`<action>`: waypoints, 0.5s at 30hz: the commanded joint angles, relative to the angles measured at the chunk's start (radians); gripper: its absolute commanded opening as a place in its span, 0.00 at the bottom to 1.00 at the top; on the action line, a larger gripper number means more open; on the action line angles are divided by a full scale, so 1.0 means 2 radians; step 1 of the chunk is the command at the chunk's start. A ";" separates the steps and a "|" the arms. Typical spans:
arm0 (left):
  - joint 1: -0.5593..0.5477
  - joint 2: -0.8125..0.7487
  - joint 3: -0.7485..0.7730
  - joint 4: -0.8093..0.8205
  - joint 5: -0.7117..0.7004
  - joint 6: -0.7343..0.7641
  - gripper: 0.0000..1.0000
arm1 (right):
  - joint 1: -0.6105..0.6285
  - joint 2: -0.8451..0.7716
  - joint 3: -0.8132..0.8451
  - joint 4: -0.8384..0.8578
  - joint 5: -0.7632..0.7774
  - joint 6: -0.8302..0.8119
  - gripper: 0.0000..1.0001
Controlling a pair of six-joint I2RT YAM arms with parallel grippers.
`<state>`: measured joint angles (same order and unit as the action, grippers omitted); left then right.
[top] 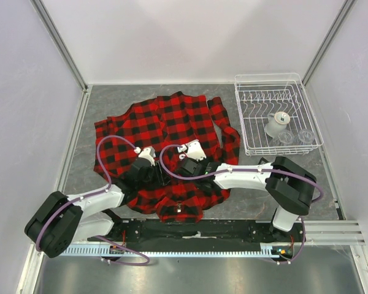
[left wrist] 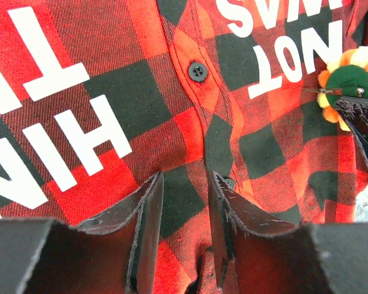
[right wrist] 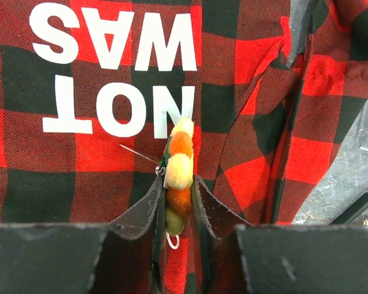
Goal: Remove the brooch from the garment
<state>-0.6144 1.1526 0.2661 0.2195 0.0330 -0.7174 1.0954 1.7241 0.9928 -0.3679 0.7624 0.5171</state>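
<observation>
The garment (top: pixel 165 122), a red-and-black plaid shirt with white letters, lies spread on the table. The brooch (right wrist: pixel 179 165), a small yellow-and-orange flower with a green back, stands edge-on between the fingers of my right gripper (right wrist: pixel 176 180), which is shut on it; its thin pin needle sticks out to the left. In the left wrist view the brooch (left wrist: pixel 349 76) shows at the far right. My left gripper (left wrist: pixel 184 196) is down on the button placket, jaws part open with no cloth gripped between them. In the top view both grippers, left (top: pixel 154 173) and right (top: pixel 178 168), meet over the shirt's middle.
A white wire dish rack (top: pixel 267 78) stands at the back right, holding a white cup-like piece (top: pixel 277 124) and two clear glasses. Grey table (right wrist: pixel 356 165) shows beside the shirt's right sleeve. Walls enclose the table on three sides.
</observation>
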 commanded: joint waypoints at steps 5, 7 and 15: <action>0.007 -0.029 0.004 -0.075 -0.085 -0.045 0.43 | -0.002 -0.042 0.004 -0.038 0.025 -0.016 0.00; 0.007 -0.047 0.003 -0.087 -0.098 -0.050 0.44 | -0.002 -0.052 0.005 -0.055 0.041 -0.008 0.00; 0.007 -0.209 0.036 -0.127 0.015 -0.037 0.50 | -0.013 -0.160 -0.028 -0.031 -0.052 -0.050 0.00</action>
<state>-0.6014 0.8864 0.2718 -0.0105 -0.0708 -0.7872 1.0817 1.5211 0.9730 -0.4797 0.7563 0.4854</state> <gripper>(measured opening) 0.473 0.240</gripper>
